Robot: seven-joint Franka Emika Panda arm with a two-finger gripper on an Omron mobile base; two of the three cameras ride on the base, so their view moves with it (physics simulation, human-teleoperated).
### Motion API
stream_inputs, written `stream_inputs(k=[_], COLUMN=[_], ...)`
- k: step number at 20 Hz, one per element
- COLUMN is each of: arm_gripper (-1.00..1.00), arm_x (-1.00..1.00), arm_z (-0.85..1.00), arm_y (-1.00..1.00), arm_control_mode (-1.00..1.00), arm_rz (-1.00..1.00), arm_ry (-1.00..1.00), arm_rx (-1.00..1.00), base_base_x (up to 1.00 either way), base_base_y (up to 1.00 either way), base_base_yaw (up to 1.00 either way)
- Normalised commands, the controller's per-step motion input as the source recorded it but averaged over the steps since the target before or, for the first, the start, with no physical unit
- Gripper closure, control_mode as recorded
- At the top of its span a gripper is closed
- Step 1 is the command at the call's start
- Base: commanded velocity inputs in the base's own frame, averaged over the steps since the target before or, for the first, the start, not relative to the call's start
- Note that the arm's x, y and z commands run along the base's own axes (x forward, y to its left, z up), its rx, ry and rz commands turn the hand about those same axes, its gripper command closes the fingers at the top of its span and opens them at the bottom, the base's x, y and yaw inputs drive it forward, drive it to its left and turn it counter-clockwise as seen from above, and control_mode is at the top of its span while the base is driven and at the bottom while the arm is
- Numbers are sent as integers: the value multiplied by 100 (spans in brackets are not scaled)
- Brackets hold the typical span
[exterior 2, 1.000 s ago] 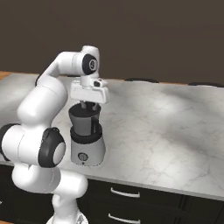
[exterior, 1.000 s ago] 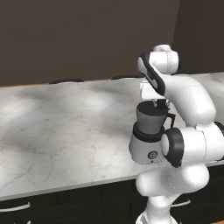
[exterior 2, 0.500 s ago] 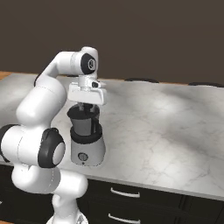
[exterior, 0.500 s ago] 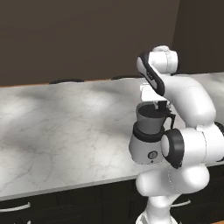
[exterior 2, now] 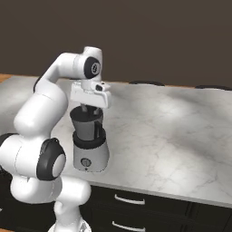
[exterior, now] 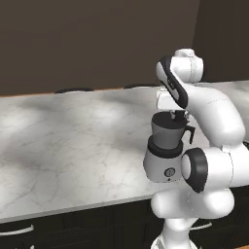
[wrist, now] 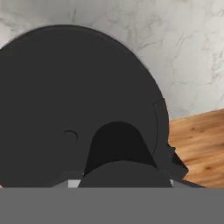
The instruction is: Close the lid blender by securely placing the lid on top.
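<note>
The blender (exterior: 163, 163) stands near the front edge of the marble counter, just ahead of my own base; its silver-white base and dial face me (exterior 2: 90, 154). My gripper (exterior: 179, 116) hangs straight down over the jar's mouth (exterior 2: 92, 111). In the hand view the dark round lid (wrist: 65, 96) lies right under the camera, with the gripper (wrist: 124, 175) shut on its knob. The jar's dark handle (wrist: 168, 155) peeks out from beneath the lid's edge. Whether the lid rests on the rim or sits a little above it, I cannot tell.
The marble counter (exterior: 73, 141) stretches wide to the left and behind the blender. A dark wall runs along the back. Dark drawers (exterior 2: 131, 199) sit under the counter edge, and wooden floor (wrist: 197, 140) shows below.
</note>
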Motion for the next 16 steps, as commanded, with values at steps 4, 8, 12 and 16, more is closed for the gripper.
stream_inputs(k=[4,8,12,16], arm_gripper=[100,100,100,100], arm_x=[-1,0,1,0], arm_z=[0,-8,-11,-3], arm_y=[0,0,0,0], arm_control_mode=[-100,-100,-100,-100], arm_rz=[0,0,0,0], arm_ry=[-44,-20,-3,3], arm_rx=[7,6,1,0], base_base_x=[0,0,0,0], base_base_y=[0,0,0,0], base_base_yaw=[0,0,0,0])
